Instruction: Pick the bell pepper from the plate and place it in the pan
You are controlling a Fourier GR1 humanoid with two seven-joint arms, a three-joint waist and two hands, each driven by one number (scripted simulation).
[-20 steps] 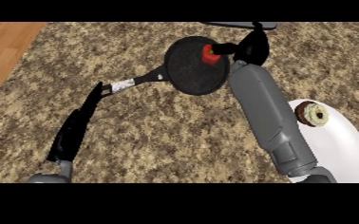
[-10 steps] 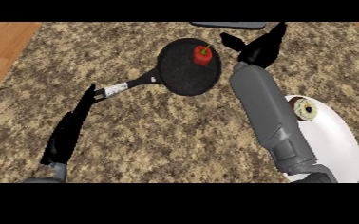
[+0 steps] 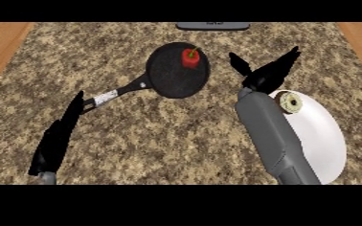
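Note:
A red bell pepper [image 3: 190,58] with a green stem lies in the black pan [image 3: 172,80], toward its far rim. The pan's handle [image 3: 114,94] runs down to the left. My right hand [image 3: 265,74] is open to the right of the pan, fingers spread and holding nothing, apart from the pepper. The white plate [image 3: 322,139] lies at the lower right, partly behind my right forearm. My left hand [image 3: 61,137] rests open at the lower left, its fingertips close to the end of the pan's handle.
A small round ring-shaped item [image 3: 290,102] lies on the plate's far end. A dark flat object [image 3: 212,26] sits at the counter's far edge. Wooden strips [image 3: 13,36] border the stone counter at both sides.
My right hand has let go of the pepper, opened, and drawn back to the right of the pan. The pepper stays in the pan. The view has shifted, so everything appears displaced.

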